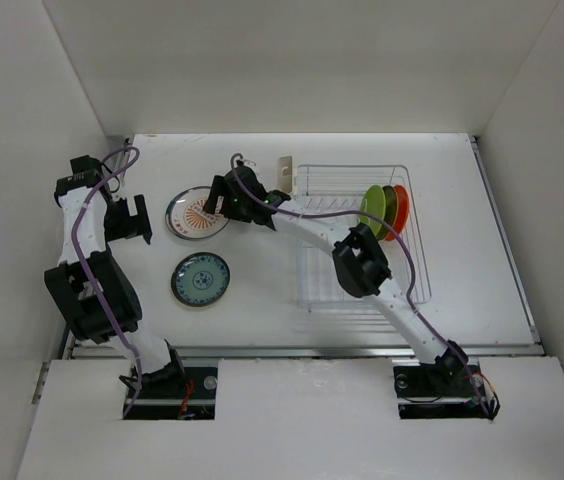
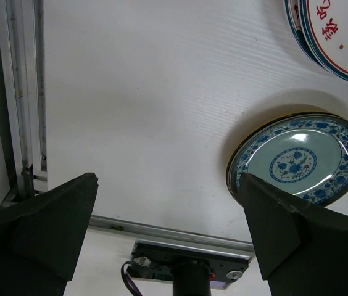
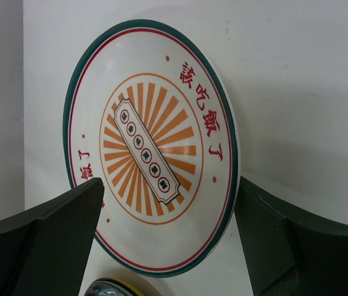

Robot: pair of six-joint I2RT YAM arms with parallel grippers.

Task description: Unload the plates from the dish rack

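I have the right gripper (image 3: 171,185) spread wide. Its fingers (image 3: 44,240) stand either side of the near rim of the white plate with the orange sunburst (image 3: 149,148), which lies flat on the tabletop (image 3: 297,74). I cannot tell whether either finger touches the plate's teal rim. From overhead, the right arm stretches leftward past the dish rack (image 1: 352,167) to reach this plate, which sits left of the cream cup (image 1: 285,170) on the rack's side.

My left gripper (image 2: 168,179) is also parted and holds nothing, hanging over bare tabletop near the left edge. In its wrist view the teal patterned plate (image 2: 300,163) lies flat beside the right-hand finger (a thin yellowish edge peeks out beneath it, but I can't say what that belongs to). Overhead, this plate rests nearer the arm bases than the sunburst plate, close to it but apart.

Three plates stand on edge in the rack, packed close together toward its far right corner: a lime green plate (image 1: 371,210), a darker plate (image 1: 389,203) whose colour I can't make out, and an orange plate (image 1: 402,215).
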